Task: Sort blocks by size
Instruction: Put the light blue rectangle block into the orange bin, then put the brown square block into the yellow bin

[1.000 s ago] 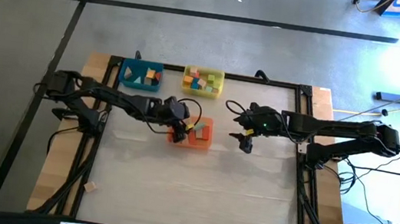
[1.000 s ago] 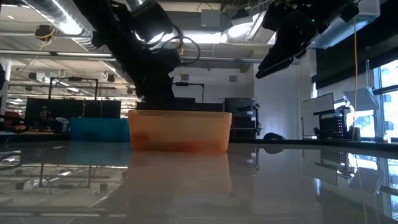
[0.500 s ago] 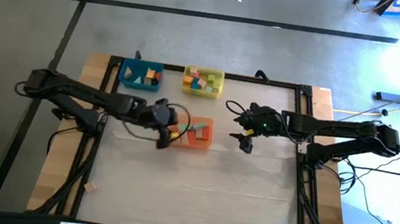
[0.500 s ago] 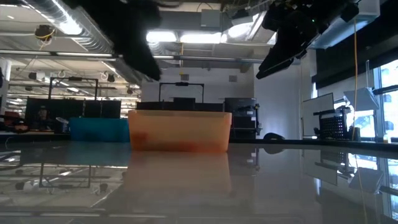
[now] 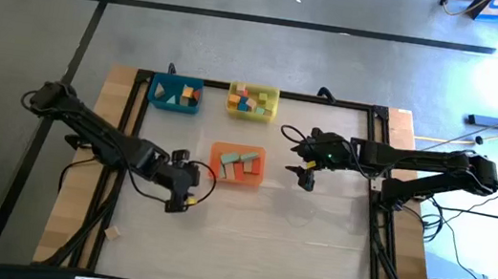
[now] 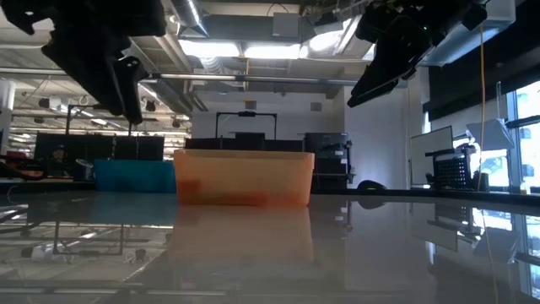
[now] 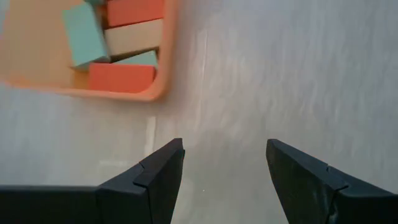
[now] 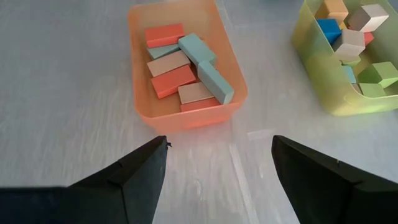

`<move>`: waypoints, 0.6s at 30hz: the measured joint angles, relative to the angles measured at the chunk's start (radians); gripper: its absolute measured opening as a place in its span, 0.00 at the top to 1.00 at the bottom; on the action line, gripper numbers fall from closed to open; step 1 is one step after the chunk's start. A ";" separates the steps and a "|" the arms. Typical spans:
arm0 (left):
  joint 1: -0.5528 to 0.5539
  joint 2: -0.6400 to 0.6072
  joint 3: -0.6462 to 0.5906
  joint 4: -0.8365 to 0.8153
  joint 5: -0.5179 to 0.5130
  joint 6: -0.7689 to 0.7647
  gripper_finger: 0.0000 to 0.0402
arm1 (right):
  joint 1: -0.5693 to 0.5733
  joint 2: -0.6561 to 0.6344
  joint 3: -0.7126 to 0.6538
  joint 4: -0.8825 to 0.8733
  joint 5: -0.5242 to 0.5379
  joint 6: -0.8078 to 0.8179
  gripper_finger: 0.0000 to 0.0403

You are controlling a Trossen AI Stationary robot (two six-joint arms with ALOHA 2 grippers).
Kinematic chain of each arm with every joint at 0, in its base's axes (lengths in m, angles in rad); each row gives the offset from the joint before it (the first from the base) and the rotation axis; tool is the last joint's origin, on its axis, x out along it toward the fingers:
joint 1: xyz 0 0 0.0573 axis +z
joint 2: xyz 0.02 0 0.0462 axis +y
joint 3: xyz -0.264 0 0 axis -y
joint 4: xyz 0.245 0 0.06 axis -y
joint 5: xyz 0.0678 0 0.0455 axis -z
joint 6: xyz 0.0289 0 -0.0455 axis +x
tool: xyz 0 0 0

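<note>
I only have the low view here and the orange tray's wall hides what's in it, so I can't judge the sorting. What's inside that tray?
Observer: The orange tray holds long flat blocks: red, pale green and natural wood, lying down.
Operator: And the dark shape at my upper left, is it carrying one?
Observer: No. That is the left gripper; its wrist view shows open fingers with nothing between them, over bare table beside the orange tray.
Operator: Any trays I can't see?
Observer: A yellow tray of small cube-like blocks sits behind the orange one, beside the blue tray.
</note>
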 joint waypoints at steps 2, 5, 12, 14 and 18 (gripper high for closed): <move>-0.008 0.001 -0.012 0.037 -0.013 0.011 0.46 | 0.000 0.000 0.000 0.000 0.000 0.000 0.28; 0.010 0.001 -0.019 0.101 -0.025 0.046 0.46 | 0.000 0.000 0.000 0.001 0.000 0.000 0.28; 0.023 0.001 -0.019 0.145 -0.018 0.066 0.35 | 0.000 0.000 0.000 0.001 0.000 0.000 0.28; 0.018 0.001 -0.019 0.114 0.031 0.027 0.32 | 0.000 0.000 0.000 0.001 0.000 0.000 0.28; -0.023 0.001 -0.018 -0.020 0.128 -0.127 0.29 | 0.000 0.000 0.000 0.001 0.000 0.002 0.28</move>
